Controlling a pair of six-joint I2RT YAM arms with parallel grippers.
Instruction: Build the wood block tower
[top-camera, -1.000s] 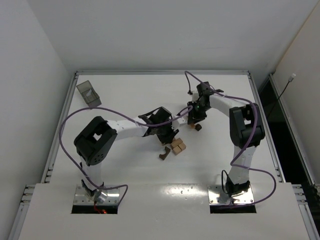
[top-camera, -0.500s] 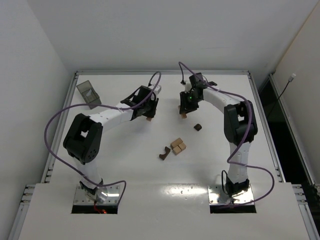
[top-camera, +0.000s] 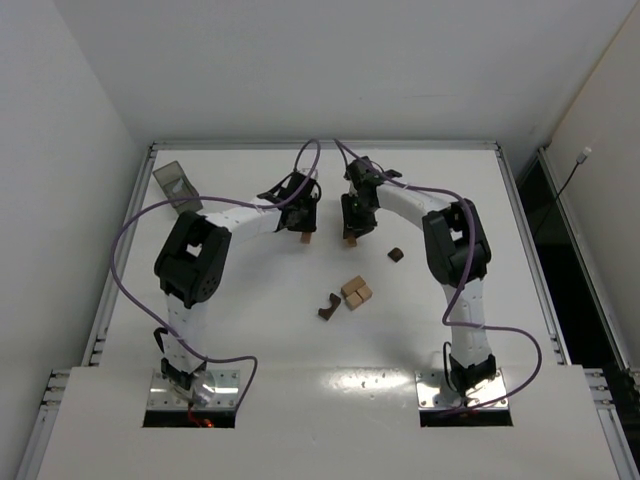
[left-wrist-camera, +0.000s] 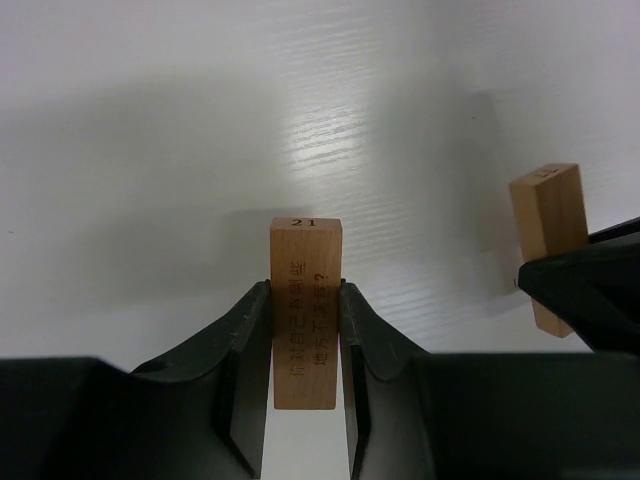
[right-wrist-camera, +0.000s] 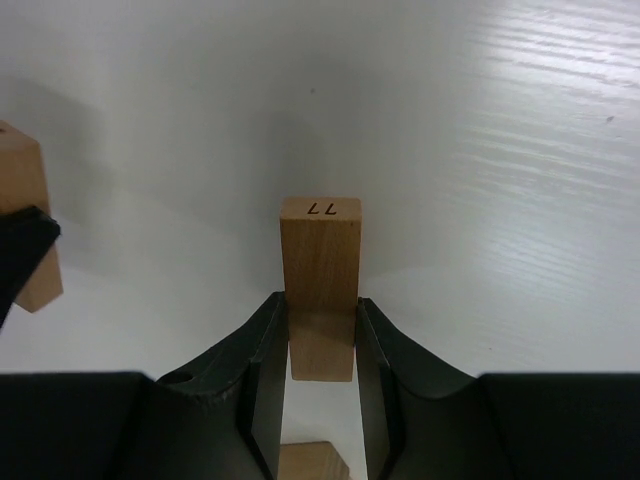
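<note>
Jutting from left pincer (left-wrist-camera: 305, 295), tan brick (left-wrist-camera: 305, 315); from right pincer (right-wrist-camera: 320, 300), second brick (right-wrist-camera: 320, 280).

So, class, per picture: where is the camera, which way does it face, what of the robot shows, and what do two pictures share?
Top view: high behind the robot, looking down at the table; left arm and right arm show.
Left wrist: on the left arm, looking along the left gripper, shut on the block marked 21.
Right wrist: likewise, along the right gripper, shut on the block marked 77.
Shared: each wrist view catches the other's block.
</note>
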